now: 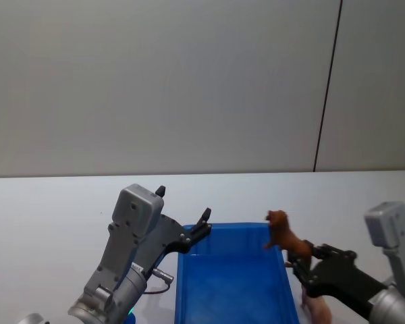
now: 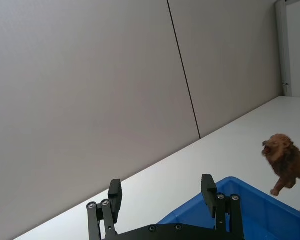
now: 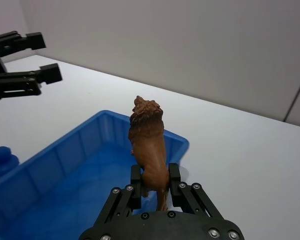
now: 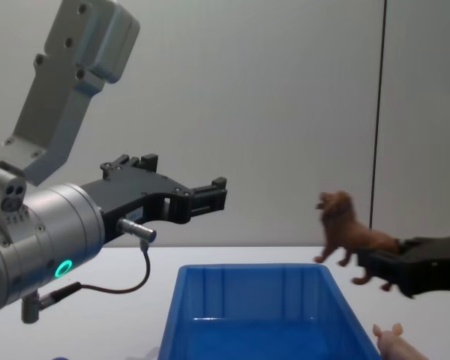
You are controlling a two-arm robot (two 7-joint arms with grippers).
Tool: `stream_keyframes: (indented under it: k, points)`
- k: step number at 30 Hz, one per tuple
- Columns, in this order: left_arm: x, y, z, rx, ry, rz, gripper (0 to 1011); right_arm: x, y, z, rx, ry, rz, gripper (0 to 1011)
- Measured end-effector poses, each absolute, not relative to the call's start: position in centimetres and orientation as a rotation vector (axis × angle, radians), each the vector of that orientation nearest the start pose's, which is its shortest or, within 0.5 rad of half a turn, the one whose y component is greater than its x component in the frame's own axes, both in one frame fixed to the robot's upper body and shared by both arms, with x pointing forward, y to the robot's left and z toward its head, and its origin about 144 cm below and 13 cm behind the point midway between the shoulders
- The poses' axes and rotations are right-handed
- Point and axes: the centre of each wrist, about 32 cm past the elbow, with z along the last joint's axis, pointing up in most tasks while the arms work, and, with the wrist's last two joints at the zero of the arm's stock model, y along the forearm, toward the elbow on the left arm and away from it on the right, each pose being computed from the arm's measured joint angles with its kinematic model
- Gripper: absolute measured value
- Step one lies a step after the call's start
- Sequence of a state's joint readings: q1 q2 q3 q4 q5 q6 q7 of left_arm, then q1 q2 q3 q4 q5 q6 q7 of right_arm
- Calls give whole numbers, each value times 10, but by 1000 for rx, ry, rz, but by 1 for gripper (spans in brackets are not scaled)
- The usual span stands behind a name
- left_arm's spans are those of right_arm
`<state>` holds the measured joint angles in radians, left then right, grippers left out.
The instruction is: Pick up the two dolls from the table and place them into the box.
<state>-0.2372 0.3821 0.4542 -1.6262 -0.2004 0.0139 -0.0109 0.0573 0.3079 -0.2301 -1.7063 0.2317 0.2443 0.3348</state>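
White table (image 1: 54,202), one blue box (image 1: 229,277), two dolls; right gripper (image 3: 155,175) clamps the brown doll (image 1: 281,236) above the box's right rim; pink doll (image 1: 318,309) sits just right of the box; left gripper (image 2: 161,187) hovers wide, empty.

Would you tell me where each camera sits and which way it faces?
Head: high, looking down on the blue box; left gripper and right gripper flank it.
Chest: low, looking across the table; open left gripper at left, right gripper at right.
Left wrist: behind the left gripper, facing the wall.
Right wrist: behind the right gripper, shut on the lion doll.
All four share the lion doll and blue box.
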Motion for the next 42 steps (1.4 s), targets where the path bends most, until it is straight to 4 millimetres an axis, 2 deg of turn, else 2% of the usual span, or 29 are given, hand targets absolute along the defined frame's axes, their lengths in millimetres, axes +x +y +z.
stream_keyframes:
  k: [8, 17, 19, 20, 21, 27, 28, 30, 34, 35, 37, 39, 40, 42]
  points:
    - [492, 198, 1204, 61, -268, 1124, 1001, 479, -218, 1191, -146, 69, -912, 306]
    - [492, 198, 1204, 61, -268, 1124, 1001, 487, -210, 1189, -148, 87, -880, 310]
    - [492, 198, 1204, 61, -268, 1124, 1001, 488, -209, 1189, -149, 90, -877, 344]
    - [492, 198, 1204, 61, -268, 1124, 1001, 489, -208, 1189, -149, 91, -877, 402]
    - [492, 198, 1204, 61, -268, 1124, 1002, 489, -208, 1189, -150, 92, -877, 402]
    - [492, 198, 1204, 61, -268, 1124, 1001, 491, -206, 1188, -151, 92, -880, 628]
    - [492, 198, 1204, 61, -268, 1124, 1001, 491, -206, 1188, -150, 91, -881, 628]
    - [492, 198, 1204, 61, -268, 1124, 1001, 491, -206, 1188, -148, 88, -887, 734]
    - [492, 198, 1204, 61, -268, 1124, 1001, 490, -206, 1188, -143, 79, -901, 843]
    - [492, 198, 1204, 61, -268, 1124, 1001, 490, -207, 1188, -141, 76, -906, 843]
    - [492, 198, 1204, 61, -268, 1124, 1001, 489, -208, 1188, -138, 68, -918, 921]
    - [492, 198, 1204, 61, -268, 1124, 1001, 487, -209, 1189, -135, 62, -930, 942]
    - [492, 198, 1204, 61, -268, 1124, 1001, 486, -210, 1189, -133, 56, -940, 1000]
    - [492, 198, 1204, 61, -268, 1124, 1001, 484, -211, 1190, -131, 50, -951, 1001]
